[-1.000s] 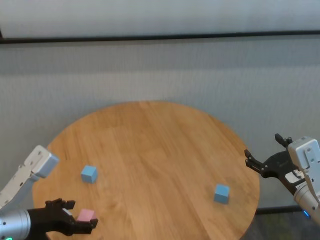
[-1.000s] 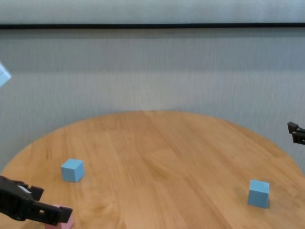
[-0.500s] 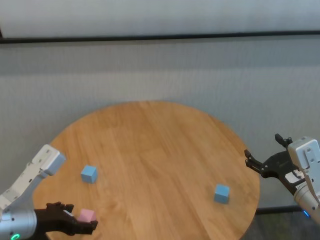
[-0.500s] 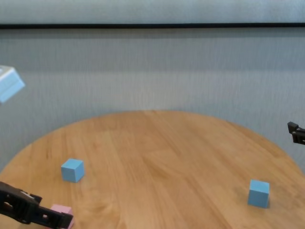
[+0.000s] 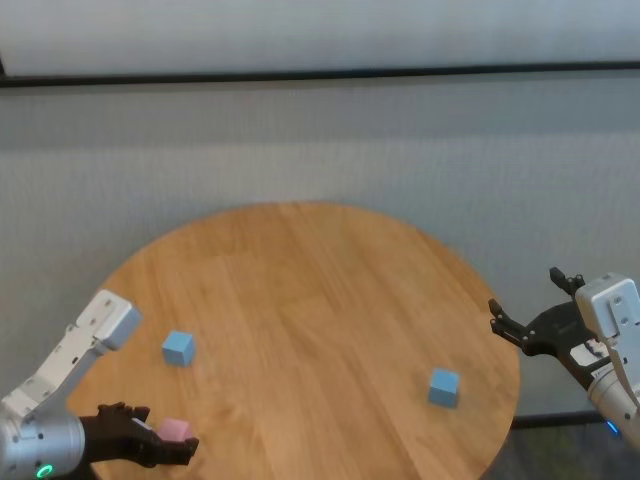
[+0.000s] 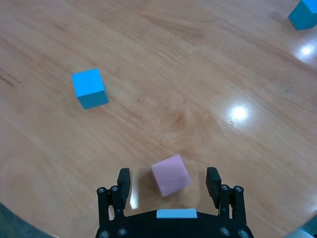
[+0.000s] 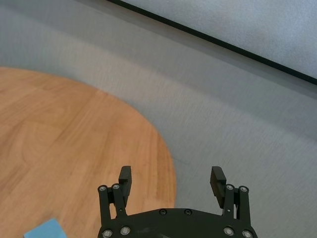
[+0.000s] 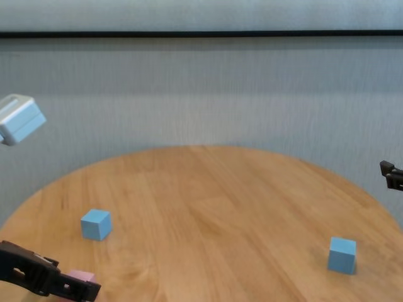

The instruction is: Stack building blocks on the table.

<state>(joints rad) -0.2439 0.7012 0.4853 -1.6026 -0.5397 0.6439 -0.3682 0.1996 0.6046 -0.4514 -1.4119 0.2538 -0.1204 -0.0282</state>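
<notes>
A pale pink block (image 6: pixel 171 174) lies near the left front edge of the round wooden table (image 5: pixel 300 290). My left gripper (image 6: pixel 168 174) stands open around it, one finger on each side with a gap to the cube on both. The head view shows the same pink block (image 5: pixel 174 429) at the left gripper (image 5: pixel 165 432). One light blue block (image 5: pixel 178 348) sits a little farther in on the left, also seen in the left wrist view (image 6: pixel 89 88). The other blue block (image 5: pixel 443 387) rests at the right. My right gripper (image 5: pixel 525 292) hangs open off the table's right edge, nothing between its fingers (image 7: pixel 126 174).
A grey wall with a dark rail (image 5: pixel 320 74) runs behind the table. The white link of my left arm (image 8: pixel 21 119) sticks up at the left. Bare wood lies between the left and right blocks.
My left gripper has sunk slightly lower around the pink block, and the arm's white link has swung to the right. The blocks and the right arm have not moved.
</notes>
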